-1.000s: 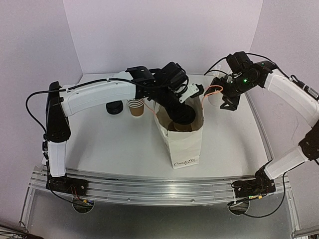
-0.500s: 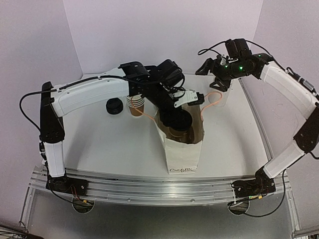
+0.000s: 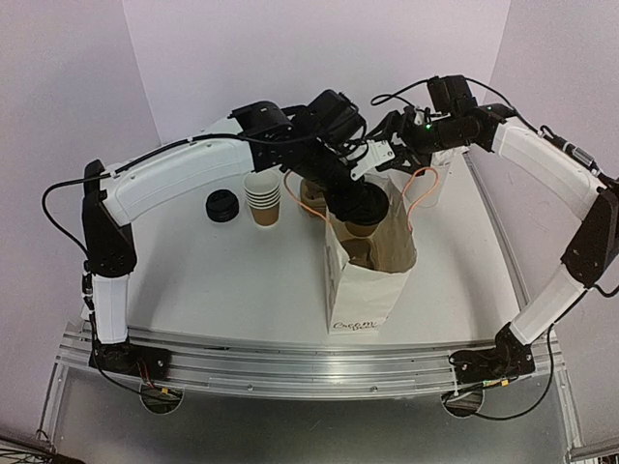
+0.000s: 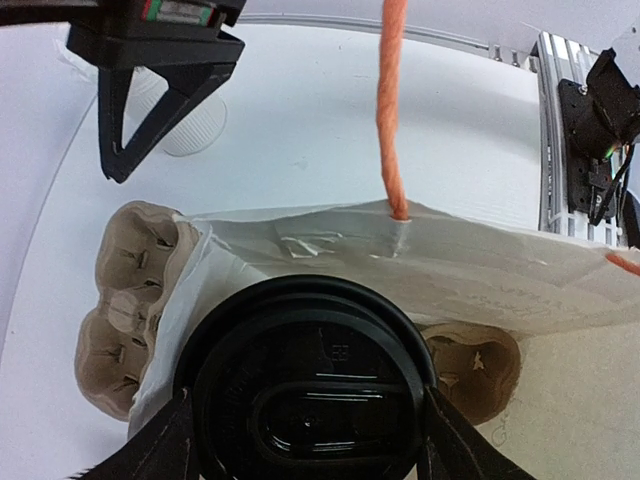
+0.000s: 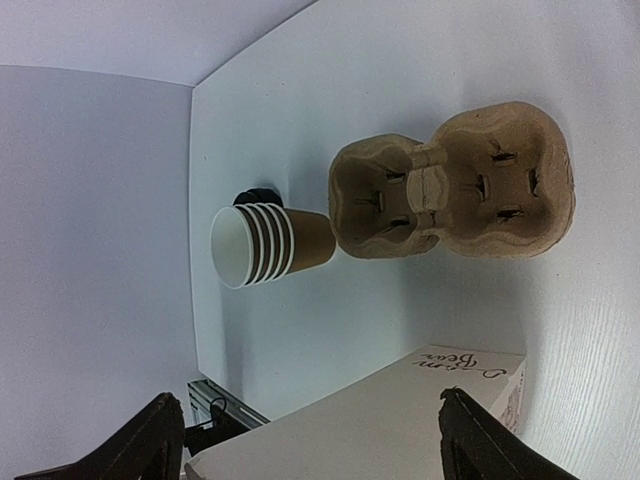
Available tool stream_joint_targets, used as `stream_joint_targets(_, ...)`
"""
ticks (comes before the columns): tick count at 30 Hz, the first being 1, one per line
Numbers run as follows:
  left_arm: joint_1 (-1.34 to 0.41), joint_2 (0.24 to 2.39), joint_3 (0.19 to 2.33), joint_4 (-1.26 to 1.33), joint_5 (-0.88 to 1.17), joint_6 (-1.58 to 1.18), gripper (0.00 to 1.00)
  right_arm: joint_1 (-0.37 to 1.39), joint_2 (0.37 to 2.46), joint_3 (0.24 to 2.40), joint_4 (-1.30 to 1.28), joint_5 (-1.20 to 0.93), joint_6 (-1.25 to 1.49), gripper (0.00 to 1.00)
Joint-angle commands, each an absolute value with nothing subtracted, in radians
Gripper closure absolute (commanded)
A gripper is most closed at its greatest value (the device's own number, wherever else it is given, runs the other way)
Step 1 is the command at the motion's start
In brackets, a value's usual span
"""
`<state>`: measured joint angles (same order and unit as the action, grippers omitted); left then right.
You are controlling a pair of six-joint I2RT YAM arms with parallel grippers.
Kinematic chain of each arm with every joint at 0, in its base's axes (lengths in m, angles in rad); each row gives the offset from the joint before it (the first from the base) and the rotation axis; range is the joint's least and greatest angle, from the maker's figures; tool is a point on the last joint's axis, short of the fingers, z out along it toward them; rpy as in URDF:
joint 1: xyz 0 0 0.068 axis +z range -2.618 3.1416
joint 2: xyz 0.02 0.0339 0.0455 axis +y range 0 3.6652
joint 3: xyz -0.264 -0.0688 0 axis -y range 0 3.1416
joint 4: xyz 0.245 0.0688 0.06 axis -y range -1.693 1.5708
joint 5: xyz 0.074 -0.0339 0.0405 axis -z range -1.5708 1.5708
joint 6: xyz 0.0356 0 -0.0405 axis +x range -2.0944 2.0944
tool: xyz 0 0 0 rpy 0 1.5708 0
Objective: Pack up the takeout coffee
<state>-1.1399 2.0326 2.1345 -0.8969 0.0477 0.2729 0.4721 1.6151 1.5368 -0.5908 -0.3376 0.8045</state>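
Centrally, the left gripper clamps the takeout coffee — one finger on each side of its black lid — at the open mouth of the white paper bag, near its far rim. Right gripper: fingers spread wide, nothing between them, raised behind the bag near an orange rope handle. On the table — a cardboard cup carrier, a stack of brown cups and black lids.

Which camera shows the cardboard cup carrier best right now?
Right wrist: the cup carrier lies whole and unobstructed. Left wrist shows only parts of it past the bag; top external shows barely a sliver under the left arm.
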Motion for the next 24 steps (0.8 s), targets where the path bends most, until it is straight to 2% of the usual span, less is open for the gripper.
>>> stream_joint_targets(1,-1.139,2.068,2.141,-0.836,0.118,0.189,0.77,0.476,1.625,1.531,-0.566,-0.382,0.796,0.17)
stream_joint_targets(10,-1.135,2.07,1.998,-0.724,0.042,0.29,0.77,0.476,1.665,1.511,-0.565,-0.444,0.769,0.17)
stream_joint_targets(19,-1.142,2.082,1.97,-0.692,-0.054,0.248,0.79,0.476,1.687,1.499,-0.562,-0.477,0.75,0.17)
stream_joint_targets(24,-1.153,2.086,1.981,-0.695,-0.086,0.317,0.83,0.476,1.689,1.491,-0.557,-0.514,0.742,0.17)
